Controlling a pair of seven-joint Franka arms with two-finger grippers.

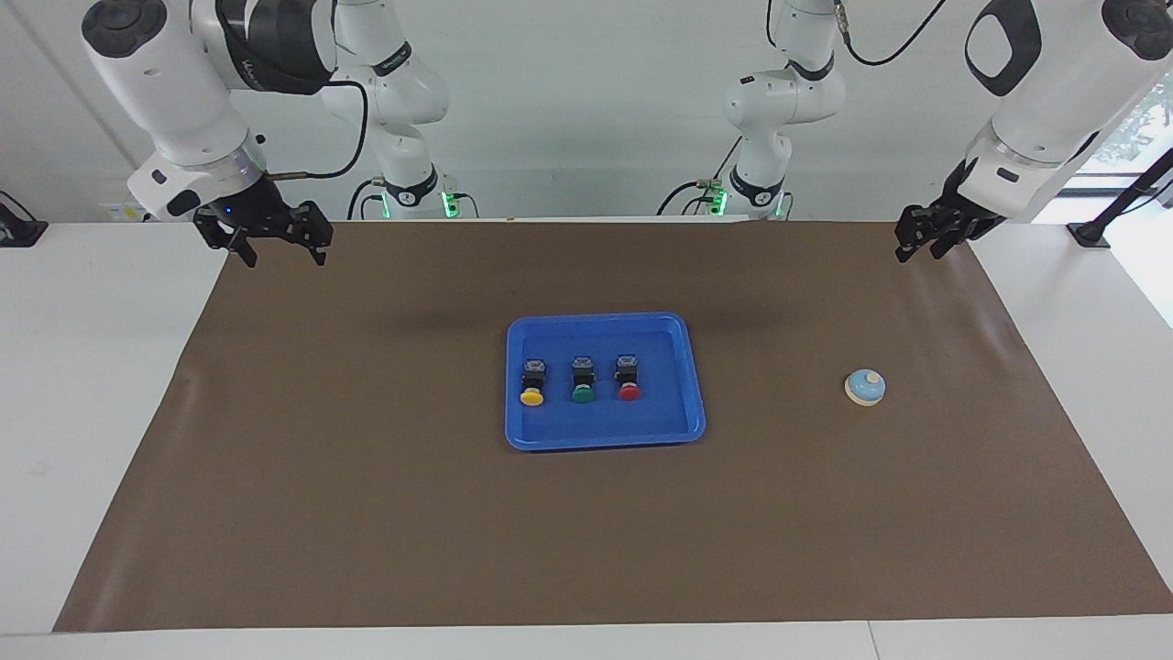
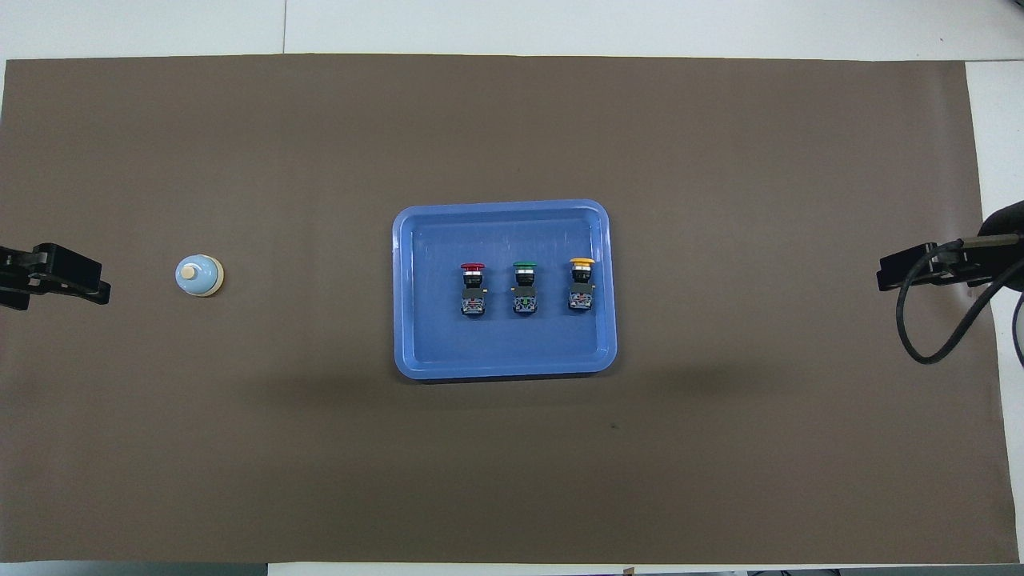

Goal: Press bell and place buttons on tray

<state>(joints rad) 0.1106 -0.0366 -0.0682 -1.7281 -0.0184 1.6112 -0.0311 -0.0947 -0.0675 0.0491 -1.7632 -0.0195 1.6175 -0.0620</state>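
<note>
The blue tray lies in the middle of the brown mat; it also shows in the overhead view. Three buttons lie on their sides in it in a row, caps pointing away from the robots: yellow toward the right arm's end, green in the middle, red toward the left arm's end. The light-blue bell stands on the mat toward the left arm's end. My left gripper is open, empty, raised over the mat's edge beside the bell. My right gripper is open, empty, raised over the mat's other end.
The brown mat covers most of the white table. A black cable hangs from the right wrist. The right arm waits while the left arm moves, both apart from the tray.
</note>
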